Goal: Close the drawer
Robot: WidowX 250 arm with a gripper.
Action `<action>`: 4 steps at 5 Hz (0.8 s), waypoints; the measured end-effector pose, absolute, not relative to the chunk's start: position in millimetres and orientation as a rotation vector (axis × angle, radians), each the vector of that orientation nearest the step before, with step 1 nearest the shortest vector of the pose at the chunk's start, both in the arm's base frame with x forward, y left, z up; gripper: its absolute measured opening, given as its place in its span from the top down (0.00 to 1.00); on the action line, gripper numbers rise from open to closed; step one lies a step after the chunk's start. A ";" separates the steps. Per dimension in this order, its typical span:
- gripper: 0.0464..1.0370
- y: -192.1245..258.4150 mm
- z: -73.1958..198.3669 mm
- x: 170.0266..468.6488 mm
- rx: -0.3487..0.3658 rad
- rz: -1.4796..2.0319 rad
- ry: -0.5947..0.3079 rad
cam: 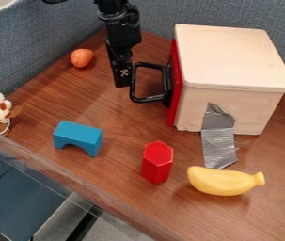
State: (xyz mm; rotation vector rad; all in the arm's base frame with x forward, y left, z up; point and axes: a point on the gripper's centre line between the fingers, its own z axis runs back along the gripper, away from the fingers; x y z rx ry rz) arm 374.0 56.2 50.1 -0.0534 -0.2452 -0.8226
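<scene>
The red drawer (177, 94) is just right of the end effector (123, 83). Nobody can tell if the end effector is clenched or released. It should push the black handle (147, 99) straight at the wooden box (233, 61), slow and soft. The drawer's front faces the end effector, its long side running down the view.

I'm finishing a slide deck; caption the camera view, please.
Claw by the black handle of a red-fronted wooden box, with blue arch, red block and yellow banana nearer the camera.
</scene>
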 end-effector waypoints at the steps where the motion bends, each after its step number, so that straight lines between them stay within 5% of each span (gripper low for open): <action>1: 0.04 55.8 50.1 374.5 -0.058 -0.821 -0.245; 4: 0.04 57.6 50.3 373.1 -0.060 -0.776 -0.229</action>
